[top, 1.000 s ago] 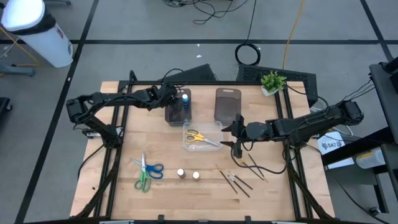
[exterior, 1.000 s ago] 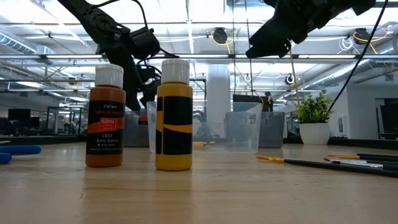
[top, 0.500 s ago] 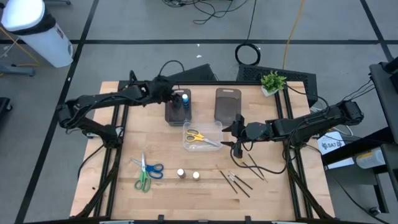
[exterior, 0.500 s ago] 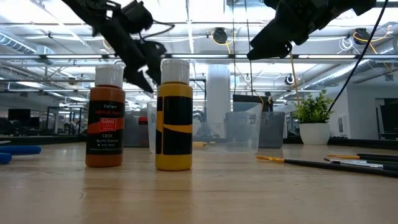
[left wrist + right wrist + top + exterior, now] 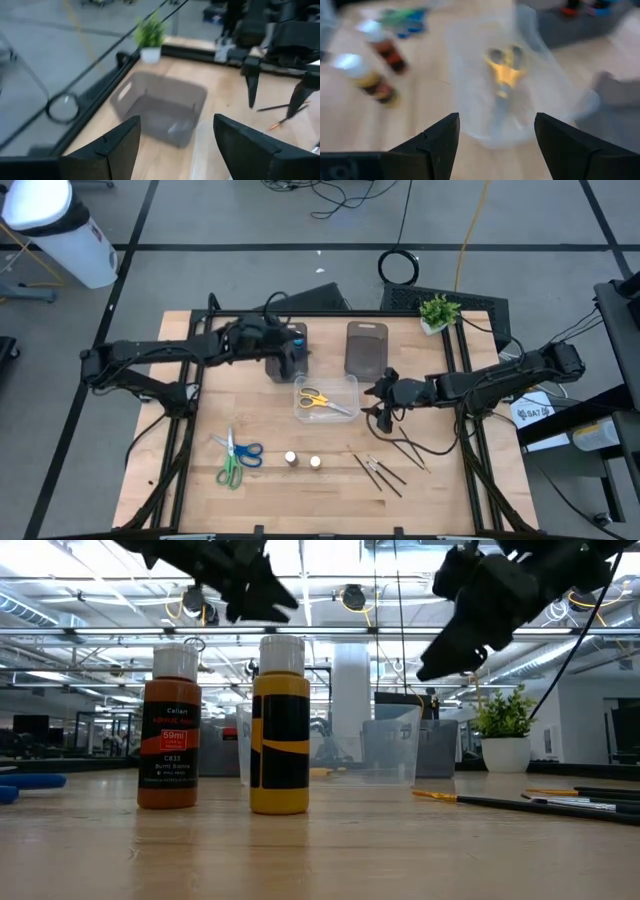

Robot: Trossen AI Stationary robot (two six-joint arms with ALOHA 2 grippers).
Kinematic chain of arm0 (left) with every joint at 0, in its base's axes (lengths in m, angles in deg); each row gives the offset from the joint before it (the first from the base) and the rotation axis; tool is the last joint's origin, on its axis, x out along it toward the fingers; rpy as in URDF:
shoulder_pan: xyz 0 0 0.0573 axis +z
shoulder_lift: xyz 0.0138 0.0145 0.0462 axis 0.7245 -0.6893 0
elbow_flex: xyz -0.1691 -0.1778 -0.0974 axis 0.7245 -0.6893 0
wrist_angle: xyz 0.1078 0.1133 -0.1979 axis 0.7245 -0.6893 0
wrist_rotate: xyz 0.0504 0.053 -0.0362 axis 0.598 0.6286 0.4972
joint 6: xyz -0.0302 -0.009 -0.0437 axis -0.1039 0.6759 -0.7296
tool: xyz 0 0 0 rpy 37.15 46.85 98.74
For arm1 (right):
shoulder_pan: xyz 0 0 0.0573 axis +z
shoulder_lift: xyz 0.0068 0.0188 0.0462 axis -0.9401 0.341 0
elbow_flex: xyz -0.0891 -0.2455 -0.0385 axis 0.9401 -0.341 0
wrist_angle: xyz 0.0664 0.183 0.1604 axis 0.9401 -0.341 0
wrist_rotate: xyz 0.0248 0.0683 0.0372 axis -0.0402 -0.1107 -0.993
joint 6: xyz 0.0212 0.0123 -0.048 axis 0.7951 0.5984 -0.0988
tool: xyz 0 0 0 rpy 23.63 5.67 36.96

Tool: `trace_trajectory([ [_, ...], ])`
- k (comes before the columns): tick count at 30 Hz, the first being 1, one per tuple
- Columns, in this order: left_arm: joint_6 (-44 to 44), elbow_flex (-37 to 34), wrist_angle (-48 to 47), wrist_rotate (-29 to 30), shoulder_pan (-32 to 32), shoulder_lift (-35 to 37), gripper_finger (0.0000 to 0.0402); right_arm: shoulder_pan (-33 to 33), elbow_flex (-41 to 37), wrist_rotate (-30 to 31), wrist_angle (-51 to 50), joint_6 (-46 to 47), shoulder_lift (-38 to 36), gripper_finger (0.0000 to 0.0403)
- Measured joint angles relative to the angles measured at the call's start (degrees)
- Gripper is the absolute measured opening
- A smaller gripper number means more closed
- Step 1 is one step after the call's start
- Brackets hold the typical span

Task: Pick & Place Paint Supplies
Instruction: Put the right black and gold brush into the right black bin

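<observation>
My left gripper (image 5: 297, 358) (image 5: 176, 120) hangs open above the left dark tray (image 5: 275, 365), in which a white-capped blue bottle (image 5: 298, 336) stands. My right gripper (image 5: 378, 408) (image 5: 496, 117) is open in the air by the right end of the clear box (image 5: 345, 383). Yellow-handled scissors (image 5: 316, 399) (image 5: 504, 72) lie on the floor of that box. Two pale-capped bottles (image 5: 302, 461) (image 5: 279, 725) stand on the table near its near edge. Green and blue scissors (image 5: 236, 455) lie flat to their left, and thin dark brushes (image 5: 384, 470) to their right.
A second dark tray (image 5: 367, 347) (image 5: 160, 107) sits to the right of the first, with nothing showing inside. A small potted plant (image 5: 438, 311) stands at the far right corner. More brushes (image 5: 408, 448) lie below the right arm. Bare wood shows at the near left.
My left gripper has risen and swung toward the table's right, from the left tray's far left side to above the tray. My right gripper has tipped and come down slightly. Both have stayed open, and nothing on the table has moved.
</observation>
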Motion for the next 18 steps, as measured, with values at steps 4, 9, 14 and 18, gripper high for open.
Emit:
trace_trajectory([
  [4,2.1,0.0,3.6,0.0,-2.6,0.0,0.0268,2.2,0.0,-5.3,1.6,-4.7,0.0,0.0242],
  [9,3.5,0.0,3.6,0.3,-3.2,-0.2,0.0258,8.8,0.4,-0.3,-13.4,1.2,0.0,0.0242],
  [14,2.0,0.0,3.6,0.7,-2.4,-0.6,0.0249,16.6,0.4,0.9,-32.3,25.3,0.3,0.0242],
  [18,1.6,0.0,3.6,0.8,-2.0,-0.5,0.0251,23.0,-1.6,1.2,-35.6,37.0,2.3,0.0242],
])
